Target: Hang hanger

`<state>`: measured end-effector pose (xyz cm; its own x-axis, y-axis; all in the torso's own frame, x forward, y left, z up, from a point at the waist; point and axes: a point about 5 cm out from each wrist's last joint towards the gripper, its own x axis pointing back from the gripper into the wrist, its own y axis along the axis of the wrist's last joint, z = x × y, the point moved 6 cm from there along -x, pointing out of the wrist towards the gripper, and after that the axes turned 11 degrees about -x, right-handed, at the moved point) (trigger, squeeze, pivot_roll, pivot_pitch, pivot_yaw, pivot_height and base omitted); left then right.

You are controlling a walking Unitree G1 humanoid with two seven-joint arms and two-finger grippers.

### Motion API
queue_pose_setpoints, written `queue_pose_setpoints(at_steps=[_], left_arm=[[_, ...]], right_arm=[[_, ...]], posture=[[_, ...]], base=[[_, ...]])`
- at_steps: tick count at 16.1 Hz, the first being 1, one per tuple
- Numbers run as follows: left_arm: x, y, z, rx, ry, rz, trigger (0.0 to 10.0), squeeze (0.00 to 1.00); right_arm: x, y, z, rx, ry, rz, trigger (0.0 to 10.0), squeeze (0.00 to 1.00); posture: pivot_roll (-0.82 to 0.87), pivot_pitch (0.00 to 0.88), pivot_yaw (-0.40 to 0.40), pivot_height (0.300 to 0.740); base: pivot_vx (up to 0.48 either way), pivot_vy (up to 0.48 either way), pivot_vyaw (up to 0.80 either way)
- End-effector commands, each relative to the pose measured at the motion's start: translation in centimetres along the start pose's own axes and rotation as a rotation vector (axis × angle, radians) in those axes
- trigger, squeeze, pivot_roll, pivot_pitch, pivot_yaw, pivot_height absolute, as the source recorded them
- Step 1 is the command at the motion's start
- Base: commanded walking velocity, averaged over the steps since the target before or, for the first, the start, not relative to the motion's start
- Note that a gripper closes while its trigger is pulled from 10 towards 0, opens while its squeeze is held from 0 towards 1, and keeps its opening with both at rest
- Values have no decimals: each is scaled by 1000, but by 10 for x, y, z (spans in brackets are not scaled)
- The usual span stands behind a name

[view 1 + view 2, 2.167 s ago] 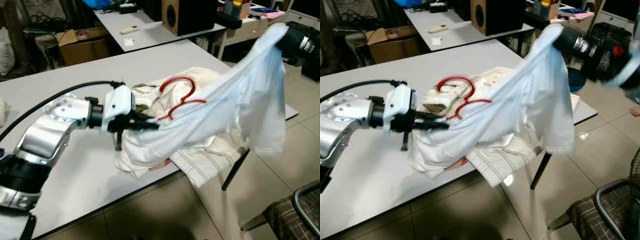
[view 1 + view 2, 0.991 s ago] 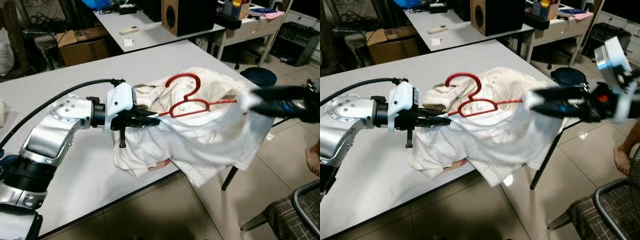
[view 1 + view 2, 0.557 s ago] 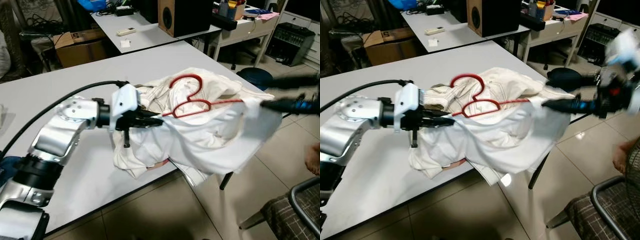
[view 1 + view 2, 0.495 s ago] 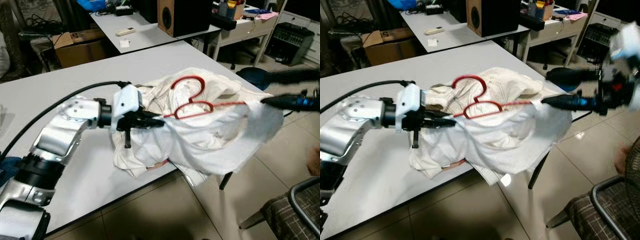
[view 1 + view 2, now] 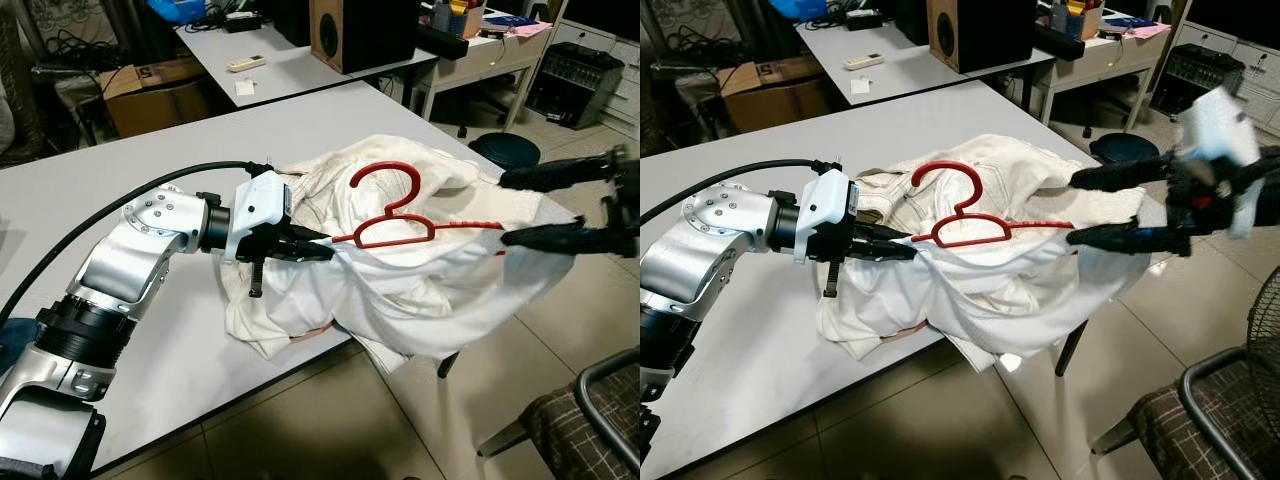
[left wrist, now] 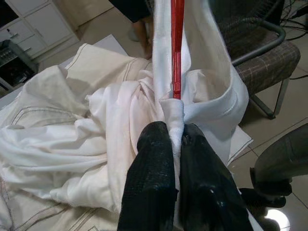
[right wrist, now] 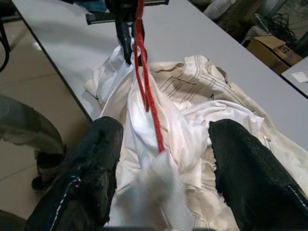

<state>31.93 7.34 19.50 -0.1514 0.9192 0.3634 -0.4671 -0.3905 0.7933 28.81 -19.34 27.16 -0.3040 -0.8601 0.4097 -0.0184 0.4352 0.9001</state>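
Item: red plastic hanger (image 5: 395, 213), threaded into white cotton shirt (image 5: 430, 290), over cream garment (image 5: 1010, 160) at grey desk (image 5: 150, 150) edge. Our left tool (image 5: 318, 246) pinches shirt-wrapped near tip. Long axis runs toward our right tool (image 5: 1085, 207), fingers spread, flanking free far tip.

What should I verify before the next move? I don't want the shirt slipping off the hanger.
1. Left end effector pinching the white shirt at the red hanger end: ok, fingers closed on cloth in the left wrist view.
2. Right end effector grip: not ok, fingers spread open around the hanger's other end.
3. Hanger inside the shirt: cannot tell; bar partly covered.
4. Hook free: ok, sticks up above the cloth.
5. Shirt clear of the cream garment on the table: not ok, it drapes over it.
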Motion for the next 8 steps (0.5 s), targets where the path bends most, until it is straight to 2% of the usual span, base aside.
queue_pose_setpoints(at_steps=[1, 4, 8], left_arm=[[-2, 7, 1, -37, -18, 1, 0, 0], [-9, 7, -2, -39, -53, -4, 0, 0], [-14, 9, -2, -68, -81, 12, 0, 0]], right_arm=[[-8, 2, -1, 40, 3, 6, 10000, 0], [-22, 4, 6, 68, 70, 14, 10000, 0], [-59, -7, -3, 69, 68, 28, 10000, 0]], posture=[[-170, 0, 81, 740], [-167, 0, 79, 740], [-159, 0, 85, 740]], base=[[0, 0, 0], [0, 0, 0], [0, 0, 0]])
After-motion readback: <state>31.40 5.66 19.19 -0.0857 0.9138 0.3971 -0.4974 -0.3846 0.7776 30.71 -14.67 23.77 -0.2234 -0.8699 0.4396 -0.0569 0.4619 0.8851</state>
